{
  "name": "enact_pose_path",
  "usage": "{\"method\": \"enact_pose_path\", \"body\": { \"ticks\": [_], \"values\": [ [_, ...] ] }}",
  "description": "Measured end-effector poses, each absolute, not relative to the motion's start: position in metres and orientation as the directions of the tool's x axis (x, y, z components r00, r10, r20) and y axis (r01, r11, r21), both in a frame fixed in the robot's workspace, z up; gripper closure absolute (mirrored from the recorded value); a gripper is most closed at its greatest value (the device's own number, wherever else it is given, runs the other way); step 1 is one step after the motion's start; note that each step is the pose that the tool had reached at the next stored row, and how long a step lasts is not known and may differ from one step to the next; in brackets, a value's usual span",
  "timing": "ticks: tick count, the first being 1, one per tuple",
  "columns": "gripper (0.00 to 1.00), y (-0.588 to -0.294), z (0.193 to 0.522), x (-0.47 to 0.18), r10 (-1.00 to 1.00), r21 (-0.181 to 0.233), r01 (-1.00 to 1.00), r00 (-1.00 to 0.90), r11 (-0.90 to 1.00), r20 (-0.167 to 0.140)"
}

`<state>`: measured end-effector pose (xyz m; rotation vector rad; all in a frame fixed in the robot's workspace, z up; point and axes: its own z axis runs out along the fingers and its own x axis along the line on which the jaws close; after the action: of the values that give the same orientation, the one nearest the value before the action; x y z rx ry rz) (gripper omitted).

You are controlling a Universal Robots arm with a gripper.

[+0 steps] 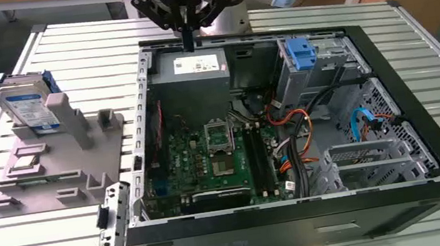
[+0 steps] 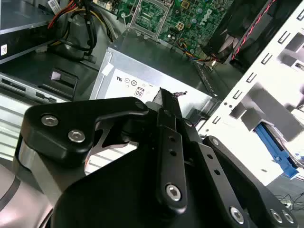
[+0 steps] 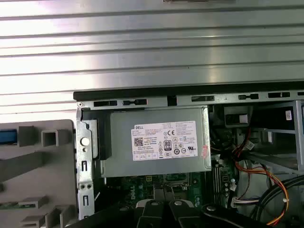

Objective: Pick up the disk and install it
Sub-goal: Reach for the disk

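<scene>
The disk, a silver drive with a white-and-blue label and blue rails, leans upright in the grey fixture on the exterior view's left, outside the computer case. My gripper hangs over the case's back wall, just above the grey power-supply box, far from the disk. Its black fingers are pressed together with nothing between them. In both wrist views the gripper points over the power-supply box.
The open black computer case lies on the slatted metal table, with the green motherboard, orange and blue cables and a blue latch at the drive bay. The grey fixture stands beside the case wall.
</scene>
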<state>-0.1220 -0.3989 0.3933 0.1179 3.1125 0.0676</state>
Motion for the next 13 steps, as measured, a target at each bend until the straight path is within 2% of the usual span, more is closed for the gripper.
{"method": "enact_pose_path", "body": {
  "ticks": [13],
  "values": [
    [0.90, -0.3989, 0.3932, -0.1250, 0.076, 0.044, 0.075, -0.997, 0.996, -0.024]
  ]
}}
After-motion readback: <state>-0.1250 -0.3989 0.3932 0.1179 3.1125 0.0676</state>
